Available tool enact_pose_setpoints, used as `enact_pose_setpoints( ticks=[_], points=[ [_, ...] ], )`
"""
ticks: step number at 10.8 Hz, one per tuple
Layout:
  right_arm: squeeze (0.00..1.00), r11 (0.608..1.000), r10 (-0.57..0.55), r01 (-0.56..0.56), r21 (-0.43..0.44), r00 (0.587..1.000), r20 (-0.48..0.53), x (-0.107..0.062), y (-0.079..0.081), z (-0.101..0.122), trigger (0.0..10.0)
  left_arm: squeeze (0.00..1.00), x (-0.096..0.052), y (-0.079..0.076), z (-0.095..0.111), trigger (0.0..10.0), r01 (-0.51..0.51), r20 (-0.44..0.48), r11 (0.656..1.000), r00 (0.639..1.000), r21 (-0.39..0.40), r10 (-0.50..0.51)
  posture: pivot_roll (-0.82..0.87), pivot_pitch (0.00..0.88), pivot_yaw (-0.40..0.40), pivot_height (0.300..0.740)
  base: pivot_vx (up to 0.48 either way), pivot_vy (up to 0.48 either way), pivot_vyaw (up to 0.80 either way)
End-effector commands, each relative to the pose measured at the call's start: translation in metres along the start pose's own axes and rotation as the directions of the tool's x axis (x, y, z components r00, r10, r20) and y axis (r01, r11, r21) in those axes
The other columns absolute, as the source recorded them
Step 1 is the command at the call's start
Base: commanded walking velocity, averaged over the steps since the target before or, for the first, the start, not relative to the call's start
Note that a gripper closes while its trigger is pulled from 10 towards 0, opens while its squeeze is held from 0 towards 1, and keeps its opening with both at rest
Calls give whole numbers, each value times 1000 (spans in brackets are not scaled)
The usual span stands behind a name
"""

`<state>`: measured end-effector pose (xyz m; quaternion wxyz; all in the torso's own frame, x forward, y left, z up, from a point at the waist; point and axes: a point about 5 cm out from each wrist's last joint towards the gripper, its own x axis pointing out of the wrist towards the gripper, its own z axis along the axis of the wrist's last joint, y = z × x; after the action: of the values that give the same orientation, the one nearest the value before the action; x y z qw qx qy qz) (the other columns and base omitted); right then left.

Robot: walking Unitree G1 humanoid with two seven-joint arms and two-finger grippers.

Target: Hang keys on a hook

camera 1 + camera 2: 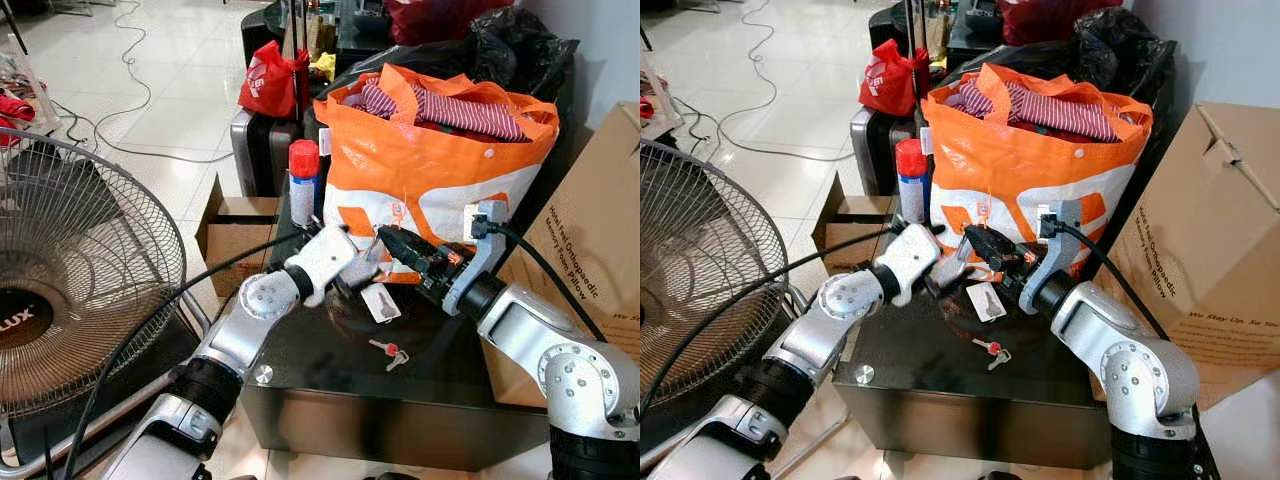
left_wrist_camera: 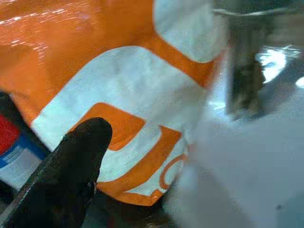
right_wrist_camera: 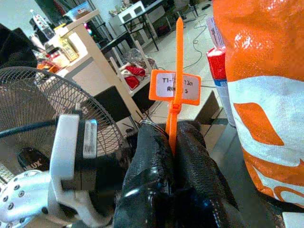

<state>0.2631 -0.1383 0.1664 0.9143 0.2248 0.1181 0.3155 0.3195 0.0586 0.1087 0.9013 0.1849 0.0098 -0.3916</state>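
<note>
1. On the far left stands a big wire fan [image 1: 70,290], its round grille close to the robot's left arm.
2. Just right of the fan, an open cardboard box [image 1: 235,225] sits on the floor beside a low black table [image 1: 330,400].
3. Over the table's far edge, the left gripper [image 1: 368,262] reaches toward the middle. Its wrist view shows one black finger [image 2: 71,175] close to the orange and white bag, but whether the fingers are spread or pressed together cannot be told.
4. Behind it, a spray can [image 1: 303,180] with a red cap stands at the table's far edge, beside the bag.
5. Near the middle of the glossy tabletop lie the keys [image 1: 388,352], with a red tag, untouched and apart from both grippers.
6. A white tag [image 1: 381,305] lies on the tabletop, between the two grippers.
7. Across the far side, the orange bag [image 1: 440,170] stands stuffed with striped cloth.
8. Right of centre, the right gripper [image 3: 172,142] has its fingers pressed together, pinching an orange zip tie [image 3: 176,71] that carries a small label and points upright.
9. At the far right, a large cardboard carton [image 1: 590,250] leans beside the table.
</note>
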Motion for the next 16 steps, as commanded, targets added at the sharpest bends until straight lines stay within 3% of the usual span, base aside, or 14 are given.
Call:
enact_pose_setpoints(
  ticks=[1,2,4,6,10,12,13,14,15,16],
  points=[
    [0,1000,-8,8,3,1000,9,-3,0,1,0,0,-4,1,1,10000,-6,25,1000,1000,-12,7,-99,0,23,740,0,0,0],
    [0,1000,-19,19,3,1000,11,-4,-1,1,0,0,-9,-15,9,10000,122,106,992,987,-8,-121,-102,0,28,740,0,0,0],
    [0,1000,-20,20,6,1000,14,-3,0,2,0,0,-11,-27,12,10000,211,141,977,968,8,-210,-110,0,28,740,0,0,0],
    [0,1000,-14,14,11,1000,12,-3,1,1,0,0,-9,-38,19,10000,293,180,956,942,-32,-283,-111,0,28,740,0,0,0],
    [0,1000,6,-6,11,1000,15,-4,5,3,0,0,-1,-35,16,10000,222,123,974,969,-50,-215,-130,0,35,740,0,0,0],
    [0,1000,11,-11,22,1000,19,-6,6,3,0,0,5,-30,11,10000,125,72,990,990,-63,-121,-131,0,28,740,0,0,0],
    [0,1000,12,-12,24,1000,20,-7,5,4,0,0,7,-27,11,6667,94,64,993,994,-70,-89,-132,0,25,740,0,0,0],
    [0,1000,8,-9,24,1000,20,-6,4,5,0,0,8,-28,13,941,101,77,993,992,-67,-96,-131,0,23,740,0,0,0],
    [0,1000,2,-2,27,1000,20,-6,4,6,0,0,6,-33,17,0,131,108,989,986,-65,-124,-129,0,21,740,0,0,0],
    [0,999,2,-2,32,1000,22,-6,4,6,0,0,6,-36,15,0,142,108,988,985,-58,-136,-129,0,21,740,0,0,0]
  ],
)
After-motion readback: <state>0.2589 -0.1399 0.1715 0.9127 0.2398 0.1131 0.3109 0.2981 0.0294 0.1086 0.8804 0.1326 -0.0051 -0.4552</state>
